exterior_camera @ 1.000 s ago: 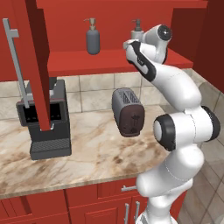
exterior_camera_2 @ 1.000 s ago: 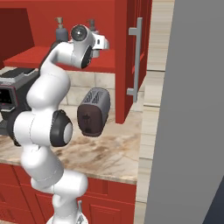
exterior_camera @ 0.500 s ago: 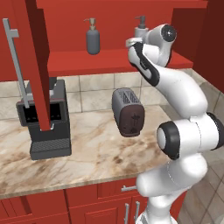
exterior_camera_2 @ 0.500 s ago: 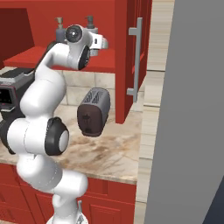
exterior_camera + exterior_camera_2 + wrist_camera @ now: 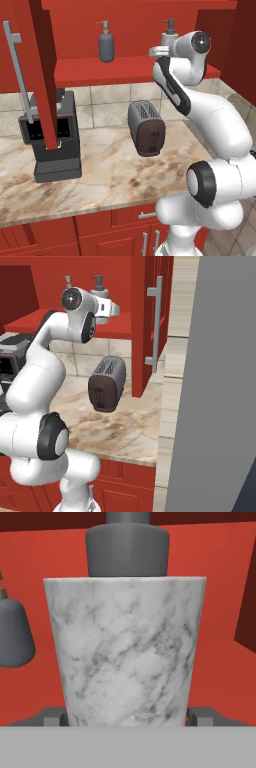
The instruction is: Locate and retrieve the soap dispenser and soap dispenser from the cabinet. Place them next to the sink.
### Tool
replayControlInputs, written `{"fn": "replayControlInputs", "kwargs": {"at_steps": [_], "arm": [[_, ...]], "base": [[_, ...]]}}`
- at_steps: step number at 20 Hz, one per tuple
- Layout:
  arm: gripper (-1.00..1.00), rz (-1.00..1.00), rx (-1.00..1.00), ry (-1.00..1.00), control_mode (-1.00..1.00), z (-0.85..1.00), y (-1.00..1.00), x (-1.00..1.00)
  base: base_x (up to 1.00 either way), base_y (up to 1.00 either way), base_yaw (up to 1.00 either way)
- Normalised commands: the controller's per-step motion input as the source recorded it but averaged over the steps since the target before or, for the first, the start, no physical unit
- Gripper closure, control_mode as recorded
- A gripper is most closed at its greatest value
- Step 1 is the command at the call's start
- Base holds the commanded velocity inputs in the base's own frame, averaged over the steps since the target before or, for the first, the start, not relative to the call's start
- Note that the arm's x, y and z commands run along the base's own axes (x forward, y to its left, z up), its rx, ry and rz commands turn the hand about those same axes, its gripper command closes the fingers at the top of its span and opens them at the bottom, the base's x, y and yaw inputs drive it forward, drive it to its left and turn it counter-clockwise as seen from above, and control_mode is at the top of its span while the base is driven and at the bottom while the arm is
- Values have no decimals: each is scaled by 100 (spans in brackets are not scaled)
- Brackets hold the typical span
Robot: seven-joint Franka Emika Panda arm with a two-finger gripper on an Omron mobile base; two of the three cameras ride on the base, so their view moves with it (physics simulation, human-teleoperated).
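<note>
I had the marbled soap dispenser [image 5: 125, 657] dead ahead in the hand view, close up, its dark grey pump collar above the white-grey body. It was in my grip, being carried off the red shelf [image 5: 125, 70] of the open cabinet [image 5: 145, 286], toward the shelf's right end in the left base view [image 5: 169, 37]. The gripper [image 5: 159, 50] was at the bottle's level, right up against it; the fingers [image 5: 52, 717] sat spread at either side of the bottle's base and held it.

The dark grey soap dispenser [image 5: 106, 44] with the tan pump stood on the shelf, well apart to the left, upright. In the hand view its rounded shoulder [image 5: 15, 634] showed at the left edge.

The cabinet door [image 5: 37, 75] hung open at the left with its long grey bar handle [image 5: 17, 70]. Below the shelf, on the marbled worktop [image 5: 110, 170], a dark toaster [image 5: 146, 128] stood near the tiled wall, and a black coffee machine [image 5: 52, 137] sat to the left, partly behind the door.
</note>
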Motion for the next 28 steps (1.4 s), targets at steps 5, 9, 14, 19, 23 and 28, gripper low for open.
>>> {"fn": "replayControlInputs", "kwargs": {"at_steps": [5, 9, 14, 19, 23, 28], "arm": [[100, -5, 0, 0, -100, 0, 0, -100], [100, -2, 0, 0, -100, 0, 0, -99], [100, -1, 0, 0, -100, 0, 0, -100], [100, -1, 1, 0, -100, 0, 0, -100], [100, -1, 1, 0, -100, 0, 0, -100], [100, -1, 0, 0, -100, 0, 1, -100]], "base": [[0, 0, 0], [0, 0, 0], [0, 0, 0], [0, 0, 0], [0, 0, 0], [0, 0, 0]]}}
